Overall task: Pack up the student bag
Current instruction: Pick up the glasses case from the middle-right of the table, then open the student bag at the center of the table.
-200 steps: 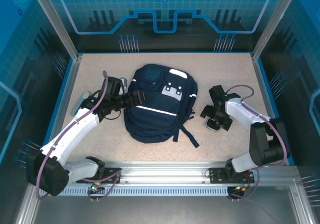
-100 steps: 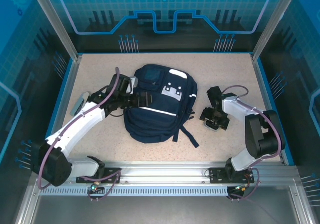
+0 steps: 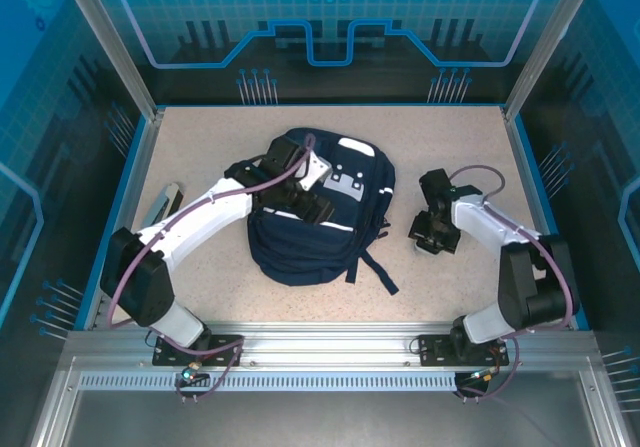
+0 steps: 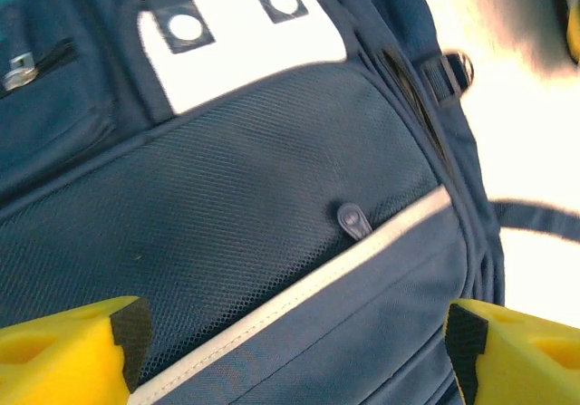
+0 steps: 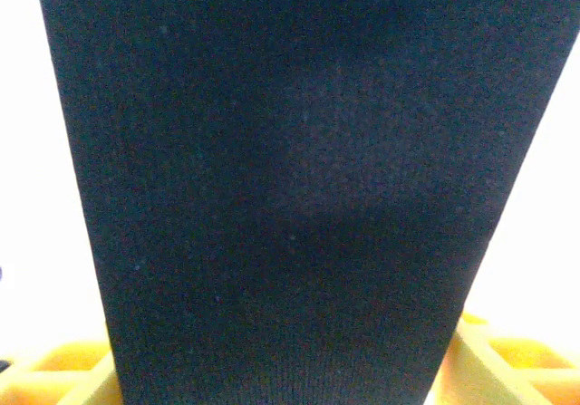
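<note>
Left gripper [image 4: 297, 332] hangs over the front of the student bag [image 3: 300, 252], its yellow fingers spread wide with nothing held between them. Just below it run the front pocket's white stripe [image 4: 299, 287] and a small zip pull [image 4: 353, 219]. The bag lies flat on its back in the middle of the table [image 3: 450, 147], top end toward the far side and straps trailing toward the near right. The right gripper [image 3: 432, 235] is down at the tabletop just to the right of the bag, straddling a dark flat item [image 5: 290, 188]. In the right wrist view that item sits between both yellow fingers, but I cannot tell whether the jaws have closed on it or only stand around it. Near the table's left edge, well apart from the bag, lies a grey flat item [image 3: 165, 205]. As I judge it, packing has hardly begun. No pocket shows as open, and two loose things are on the table outside the bag. A compartment has to be unzipped, each item lifted in, and the bag zipped shut.
</note>
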Available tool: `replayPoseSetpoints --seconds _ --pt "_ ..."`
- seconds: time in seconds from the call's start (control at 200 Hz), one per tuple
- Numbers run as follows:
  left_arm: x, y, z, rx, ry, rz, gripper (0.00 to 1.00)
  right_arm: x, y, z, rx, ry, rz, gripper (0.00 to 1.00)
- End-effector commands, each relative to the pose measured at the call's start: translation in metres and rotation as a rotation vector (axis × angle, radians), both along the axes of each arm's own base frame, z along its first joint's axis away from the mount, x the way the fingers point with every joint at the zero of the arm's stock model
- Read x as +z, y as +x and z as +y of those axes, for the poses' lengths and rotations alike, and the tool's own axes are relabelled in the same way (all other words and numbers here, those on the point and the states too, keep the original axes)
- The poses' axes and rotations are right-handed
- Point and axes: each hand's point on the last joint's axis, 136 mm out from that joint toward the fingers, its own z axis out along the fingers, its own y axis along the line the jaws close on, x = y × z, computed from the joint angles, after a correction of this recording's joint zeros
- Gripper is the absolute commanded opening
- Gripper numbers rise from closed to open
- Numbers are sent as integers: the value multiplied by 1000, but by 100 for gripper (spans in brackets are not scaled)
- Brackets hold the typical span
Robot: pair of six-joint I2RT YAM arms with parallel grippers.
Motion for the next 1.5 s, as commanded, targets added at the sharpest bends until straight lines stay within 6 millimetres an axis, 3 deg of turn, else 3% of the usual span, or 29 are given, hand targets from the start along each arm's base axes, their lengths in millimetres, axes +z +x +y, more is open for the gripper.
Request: replayPoseSetpoints --seconds 0.0,0.28,0.415,0.6,0.775,0.9,1.056,1.261,1.491 --pt "-9 -17 -4 -253 120 -53 86 16 -3 -8 5 -3 -26 68" --pt "-31 -67 -24 -521 168 25 83 22 -5 -9 -16 57 -49 68" --pt "-48 -58 -26 -586 281 -71 83 23 -3 -8 -22 80 -62 69" --pt "-63 -56 -22 -620 351 -37 83 26 -2 -7 -31 92 -71 69" --pt "-84 -37 -2 -598 510 -57 81 29 -3 -8 -33 98 -81 69" --pt "-87 -25 6 -574 546 -61 75 35 1 -10 -26 96 -97 69" --pt "-68 -11 -6 -552 501 -139 51 42 4 -9 -24 105 -115 69" --pt "-24 2 -30 -543 396 -248 17 49 0 -7 -11 115 -120 69" --pt "38 24 -55 -460 264 -389 4 68 -12 15 146 200 -127 68"
